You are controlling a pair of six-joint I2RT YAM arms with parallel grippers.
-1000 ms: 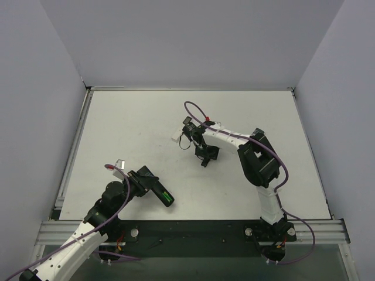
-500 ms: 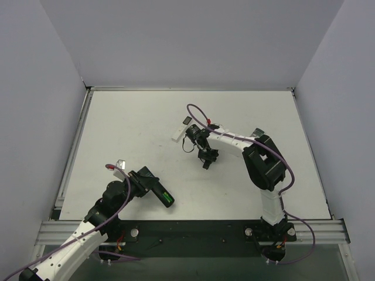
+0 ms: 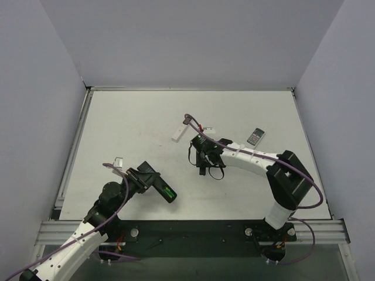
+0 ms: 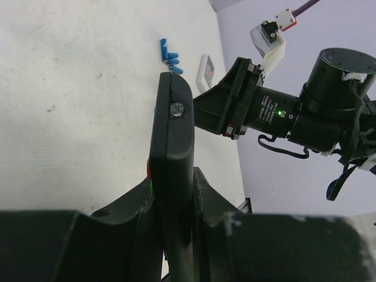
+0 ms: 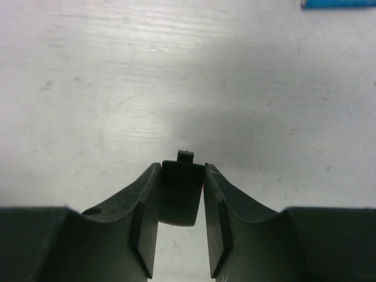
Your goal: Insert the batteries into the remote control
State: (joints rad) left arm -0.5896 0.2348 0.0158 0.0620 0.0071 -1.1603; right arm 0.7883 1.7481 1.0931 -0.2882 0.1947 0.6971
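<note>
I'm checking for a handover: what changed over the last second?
The right arm swung its elbow rightward, uncovering the short white remote. The right tool drew slightly nearer, now clamping a small black piece. The left tool still holds the black remote.

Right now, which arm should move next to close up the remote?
Right: the right gripper clamps a small black tabbed piece, probably the cover. The left gripper is busy holding the remote, green batteries showing.
</note>
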